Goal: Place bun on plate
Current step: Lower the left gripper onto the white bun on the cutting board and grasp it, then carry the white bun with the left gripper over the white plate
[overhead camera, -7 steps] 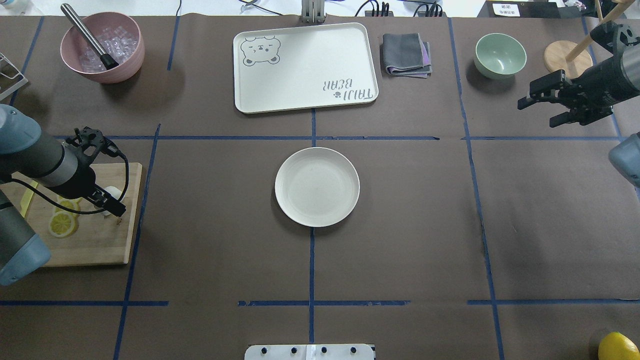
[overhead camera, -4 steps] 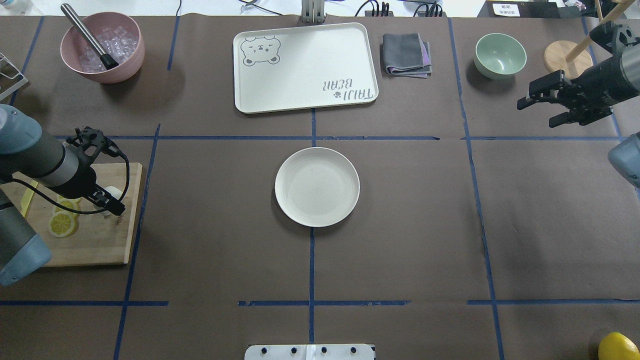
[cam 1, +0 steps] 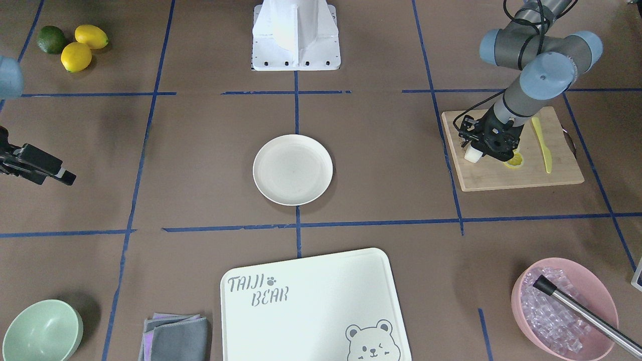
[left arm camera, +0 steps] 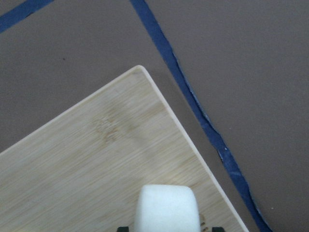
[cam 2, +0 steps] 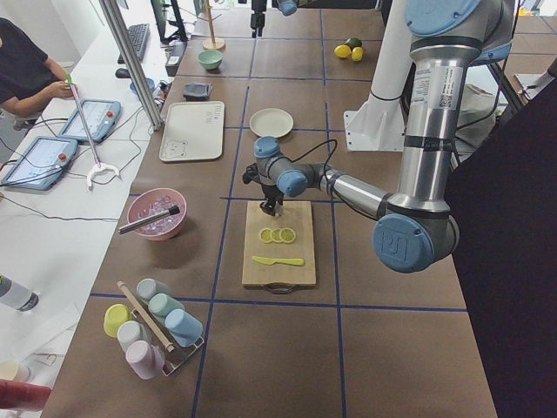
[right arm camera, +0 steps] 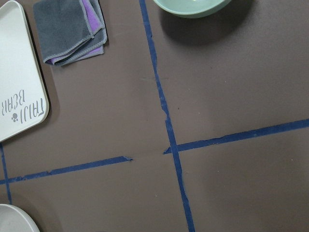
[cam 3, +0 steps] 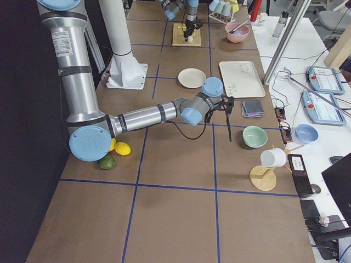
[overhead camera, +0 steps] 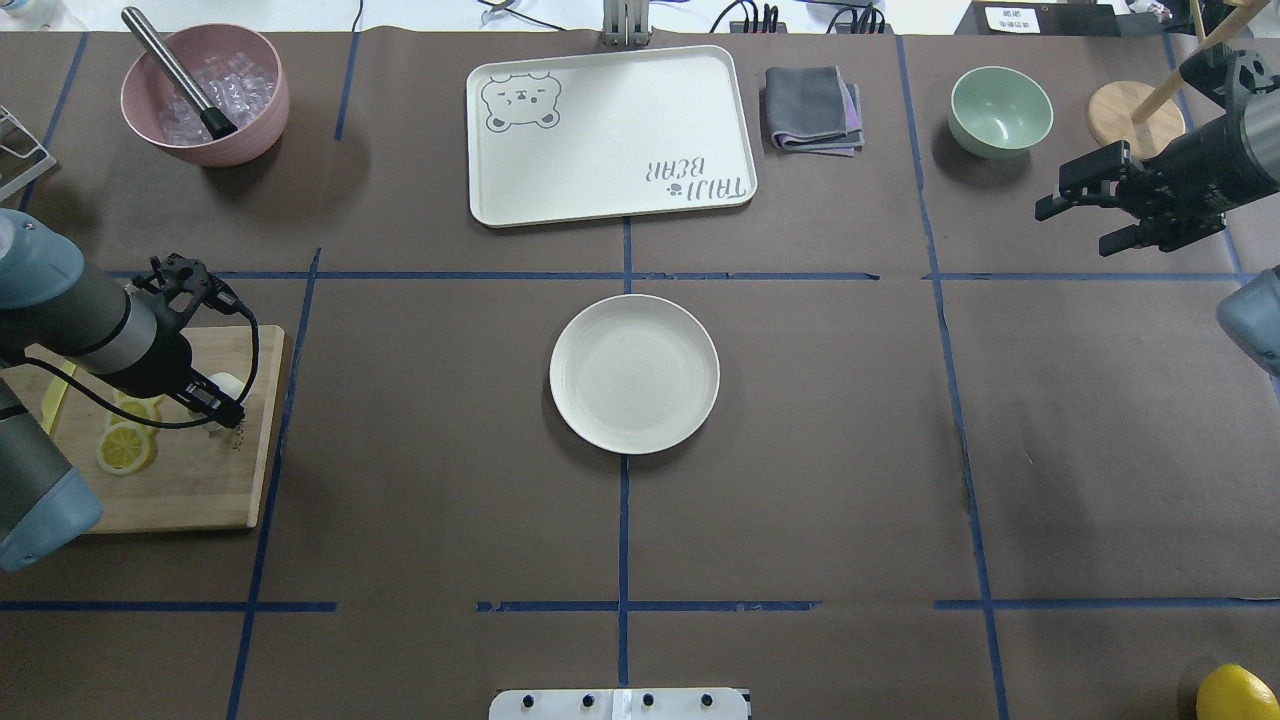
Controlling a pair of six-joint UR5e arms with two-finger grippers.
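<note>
Left: my left claw (overhead camera: 222, 408) is lowered over the near corner of the cutting board (overhead camera: 190, 480), with one jaw on either side of the bun (left arm camera: 166, 208). The wrist view shows only slivers of the jaw tips flanking the white lump, so I cannot tell whether they are pinching it or merely bracketing it. The bun is at the board's corner, beside the lemon slices (overhead camera: 125, 447); whether it rests on the wood or is raised just clear of it is not evident. Centre: the plate (overhead camera: 634, 373) lies bare on the table, well apart from the board. Right: my right claw (overhead camera: 1080, 222) hangs spread and empty above the table, near the green bowl (overhead camera: 1000, 108). Progress, as judged: the task is at the grasp stage. Securing the grip, lifting, carrying the bun across to the plate and releasing it all remain.
</note>
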